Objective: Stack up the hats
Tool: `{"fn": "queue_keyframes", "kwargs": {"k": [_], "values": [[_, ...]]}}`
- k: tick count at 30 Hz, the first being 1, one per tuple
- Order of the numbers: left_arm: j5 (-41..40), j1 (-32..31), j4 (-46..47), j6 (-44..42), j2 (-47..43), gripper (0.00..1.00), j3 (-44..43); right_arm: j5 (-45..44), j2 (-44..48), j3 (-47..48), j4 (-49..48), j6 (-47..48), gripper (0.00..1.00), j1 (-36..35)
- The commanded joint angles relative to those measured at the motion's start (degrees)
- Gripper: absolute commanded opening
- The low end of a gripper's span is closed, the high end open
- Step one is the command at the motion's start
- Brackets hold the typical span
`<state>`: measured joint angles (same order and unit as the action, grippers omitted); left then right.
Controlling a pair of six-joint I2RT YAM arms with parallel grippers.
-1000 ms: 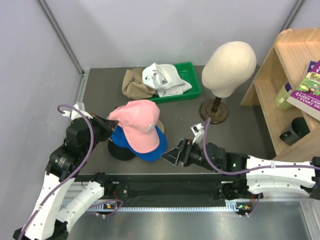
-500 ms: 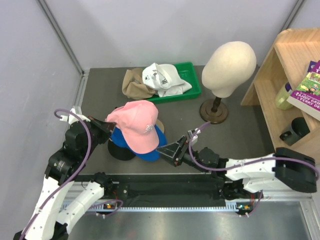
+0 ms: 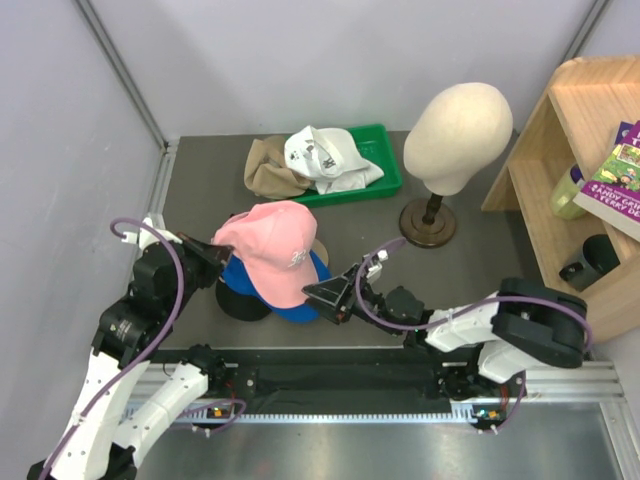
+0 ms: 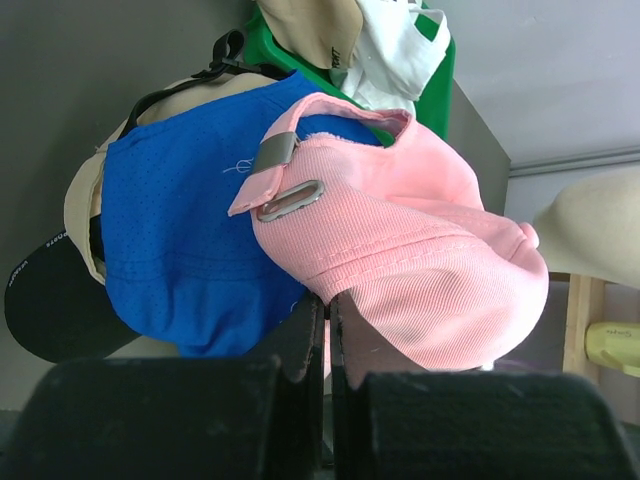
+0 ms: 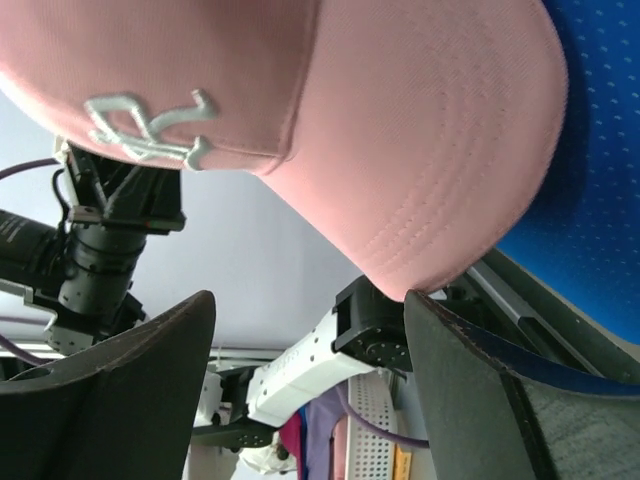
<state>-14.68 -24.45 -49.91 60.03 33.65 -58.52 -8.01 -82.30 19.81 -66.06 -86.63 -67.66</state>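
From above: moved the right pincer [image 3: 318, 293] leftward, up to the brim of the pink hat [image 3: 265, 240] held up above the blue hat [image 3: 238, 275] on the counter [image 3: 200, 190]. From the left wrist: pinching its back edge with the left pincer [image 4: 325, 305]. From the right wrist: spread around the brim, probably ready to seat it.

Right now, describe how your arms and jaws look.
The left arm and right arm both have white links and bulky black joints. A purple cable loops along each. The jaws are black, broad and tapering.
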Motion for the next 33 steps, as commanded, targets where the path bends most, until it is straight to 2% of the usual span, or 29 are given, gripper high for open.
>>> {"fn": "queue_keyframes", "kwargs": {"k": [1,10,16,20,27,33], "values": [[-1.23,0.19,2.45,0.97,0.28,0.00,-1.07,2.82,-5.84,2.25,-10.74,-2.84,0.74,0.95],[-1.93,0.19,2.01,0.00,1.42,0.00,-2.47,3.26,-5.23,1.54,-6.71,-1.70,0.74,0.95],[-2.46,0.19,1.13,-0.18,1.68,0.00,-3.62,5.72,-12.25,6.36,-14.61,0.23,0.73,2.35],[-2.99,0.19,0.08,-0.09,1.51,0.00,-3.53,6.52,-12.71,8.49,-16.90,3.74,0.73,2.71],[-4.22,0.19,-0.89,0.26,0.19,0.00,-2.30,3.45,-4.81,4.37,-13.92,8.05,0.72,2.97],[-4.13,0.19,-0.72,0.53,-0.51,0.00,-1.16,-0.16,4.86,2.68,-6.46,11.56,0.71,3.23]]}}
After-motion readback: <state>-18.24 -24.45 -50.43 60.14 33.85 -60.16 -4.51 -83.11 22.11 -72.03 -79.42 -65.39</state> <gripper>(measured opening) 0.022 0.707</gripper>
